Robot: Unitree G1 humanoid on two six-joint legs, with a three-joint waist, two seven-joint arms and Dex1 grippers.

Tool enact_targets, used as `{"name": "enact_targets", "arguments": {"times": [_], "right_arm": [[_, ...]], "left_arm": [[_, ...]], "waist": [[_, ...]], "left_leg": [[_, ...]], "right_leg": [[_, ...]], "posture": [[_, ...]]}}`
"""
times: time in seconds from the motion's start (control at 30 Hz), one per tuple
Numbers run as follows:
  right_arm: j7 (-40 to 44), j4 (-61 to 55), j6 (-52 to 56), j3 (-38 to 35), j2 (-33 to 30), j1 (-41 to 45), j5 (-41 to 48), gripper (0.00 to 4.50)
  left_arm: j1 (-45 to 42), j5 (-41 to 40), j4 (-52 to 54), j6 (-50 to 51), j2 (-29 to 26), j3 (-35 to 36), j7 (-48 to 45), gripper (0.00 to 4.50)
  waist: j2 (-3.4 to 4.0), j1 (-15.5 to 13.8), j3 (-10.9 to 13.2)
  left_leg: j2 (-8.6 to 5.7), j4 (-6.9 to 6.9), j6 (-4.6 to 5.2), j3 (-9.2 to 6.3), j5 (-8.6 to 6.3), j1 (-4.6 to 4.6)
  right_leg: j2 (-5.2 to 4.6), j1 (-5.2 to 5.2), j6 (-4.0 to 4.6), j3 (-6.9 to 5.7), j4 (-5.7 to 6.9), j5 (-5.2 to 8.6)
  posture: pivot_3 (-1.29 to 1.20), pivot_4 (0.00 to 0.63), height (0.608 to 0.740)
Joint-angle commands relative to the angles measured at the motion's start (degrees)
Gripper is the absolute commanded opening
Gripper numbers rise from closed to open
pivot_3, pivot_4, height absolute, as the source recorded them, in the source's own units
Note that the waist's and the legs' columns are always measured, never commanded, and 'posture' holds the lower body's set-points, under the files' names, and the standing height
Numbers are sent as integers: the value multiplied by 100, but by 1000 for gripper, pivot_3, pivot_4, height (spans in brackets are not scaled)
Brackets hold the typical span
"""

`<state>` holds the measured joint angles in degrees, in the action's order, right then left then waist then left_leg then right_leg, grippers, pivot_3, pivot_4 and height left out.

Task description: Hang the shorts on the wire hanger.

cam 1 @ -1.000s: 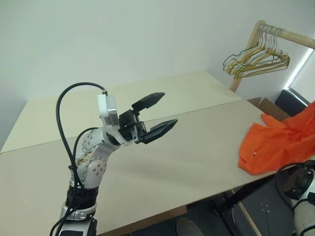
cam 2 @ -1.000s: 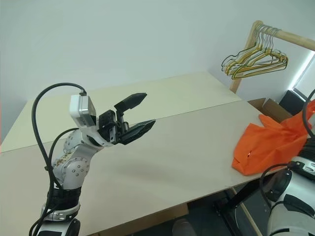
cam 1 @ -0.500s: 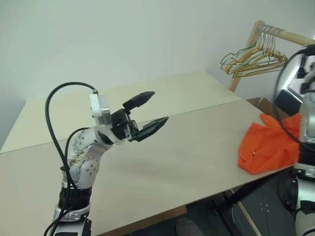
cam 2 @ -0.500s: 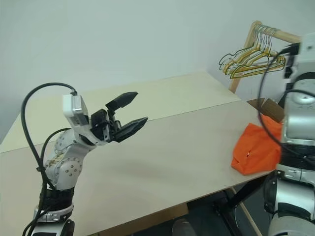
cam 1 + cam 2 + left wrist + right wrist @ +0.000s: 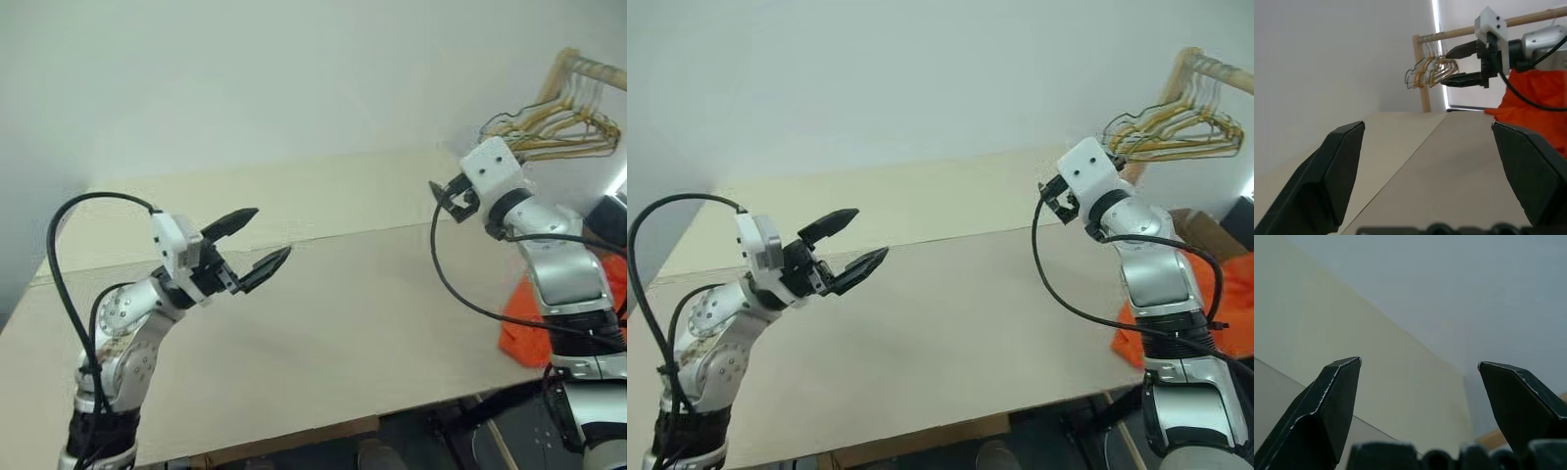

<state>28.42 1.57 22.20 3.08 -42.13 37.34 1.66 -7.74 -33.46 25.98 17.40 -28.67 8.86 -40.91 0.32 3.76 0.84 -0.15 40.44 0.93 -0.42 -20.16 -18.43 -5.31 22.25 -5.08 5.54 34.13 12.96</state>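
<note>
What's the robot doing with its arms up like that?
It is meant to hang the orange shorts on a wire hanger, but it holds nothing yet. The shorts lie bunched at the table's right edge, partly behind the right arm. Both the left gripper and the right gripper are open and empty, up above the table. A bunch of wire hangers hangs on a wooden rail behind.

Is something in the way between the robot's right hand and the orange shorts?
Nothing visible is. The open, empty right hand is up over the table; the shorts lie at the table's right edge, partly hidden behind that same arm.
</note>
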Motion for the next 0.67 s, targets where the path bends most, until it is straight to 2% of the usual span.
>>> {"name": "enact_targets", "arguments": {"times": [0.03,0.3,0.67], "right_arm": [[977,-240,-77,101,-336,-49,206,4448],[2048,-490,-515,550,-721,-624,-66,4448],[2721,-1040,-271,555,-1268,-1237,-220,4448]], "left_arm": [[410,159,377,44,-178,237,209,4500],[1192,67,693,101,-292,456,277,4500],[2117,117,1146,45,-275,586,390,4500]], "waist": [[-2,-163,2],[-34,-614,13],[-50,-747,16]], "left_leg": [[-1,-7,-4,1,2,0],[2,-35,-25,10,14,-1],[4,-48,-31,24,18,1]], "right_leg": [[-1,1,1,-1,-2,0],[-1,11,23,-28,-3,10],[2,7,42,-50,0,19]], "posture": [[127,0,740],[154,0,740],[175,0,740]]}}
